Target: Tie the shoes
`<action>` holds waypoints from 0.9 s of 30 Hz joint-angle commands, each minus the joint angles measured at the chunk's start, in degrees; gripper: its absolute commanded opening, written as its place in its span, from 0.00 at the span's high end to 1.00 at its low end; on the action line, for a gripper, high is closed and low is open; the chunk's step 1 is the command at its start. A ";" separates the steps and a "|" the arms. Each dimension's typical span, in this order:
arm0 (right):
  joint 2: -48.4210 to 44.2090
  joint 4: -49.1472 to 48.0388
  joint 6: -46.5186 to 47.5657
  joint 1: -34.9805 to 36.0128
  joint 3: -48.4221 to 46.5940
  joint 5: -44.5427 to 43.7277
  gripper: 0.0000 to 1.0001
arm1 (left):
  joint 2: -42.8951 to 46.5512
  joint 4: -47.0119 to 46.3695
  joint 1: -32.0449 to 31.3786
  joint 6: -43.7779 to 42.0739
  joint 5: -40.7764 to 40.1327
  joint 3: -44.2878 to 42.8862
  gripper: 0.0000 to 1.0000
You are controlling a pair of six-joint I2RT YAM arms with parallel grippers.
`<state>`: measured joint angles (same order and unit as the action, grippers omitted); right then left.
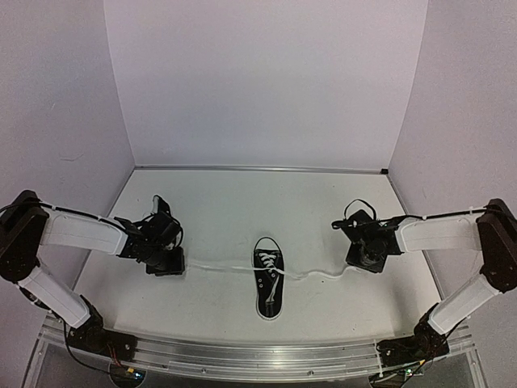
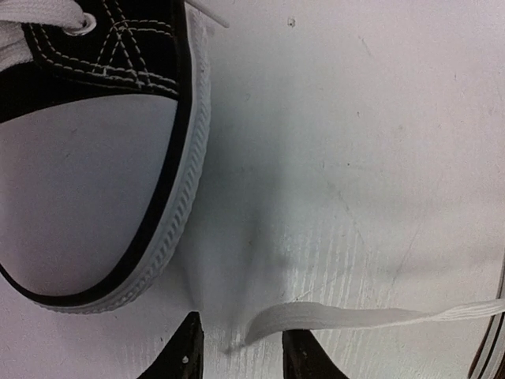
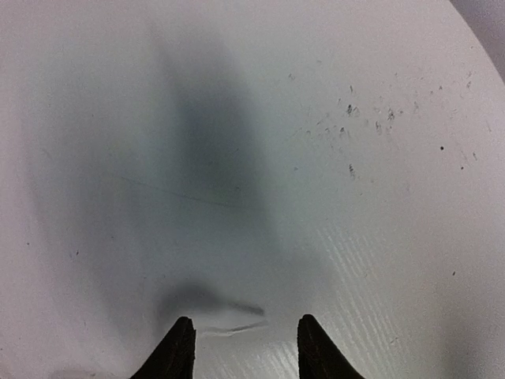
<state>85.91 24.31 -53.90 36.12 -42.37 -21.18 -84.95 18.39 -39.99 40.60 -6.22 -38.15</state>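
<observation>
One black sneaker point(image 1: 269, 284) with a white toe cap lies mid-table, toe away from me. Its white laces run out left point(image 1: 212, 267) and right point(image 1: 323, 275) along the table. My left gripper point(image 1: 166, 263) is down at the left lace's end. In the left wrist view the gripper point(image 2: 242, 338) is open, and the flat lace end point(image 2: 347, 318) lies on the table between the fingers. A shoe toe point(image 2: 87, 189) fills that view's upper left; it is the black sneaker's. My right gripper point(image 1: 369, 260) is open point(image 3: 245, 325) over the table, with a lace tip point(image 3: 230, 324) by its left finger.
White walls close in the table at the back point(image 1: 258, 167) and on both sides. An aluminium rail point(image 1: 258, 356) runs along the near edge between the arm bases. Dark specks point(image 3: 355, 118) mark the surface in the right wrist view.
</observation>
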 commanded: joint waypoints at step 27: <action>-20.26 -4.26 27.19 -6.37 -2.55 23.35 0.02 | 25.91 0.94 6.75 -18.72 -0.06 -1.97 0.01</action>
<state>66.46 22.03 -36.02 29.76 -42.32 -4.98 -64.87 23.98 -33.21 31.63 -7.69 -38.18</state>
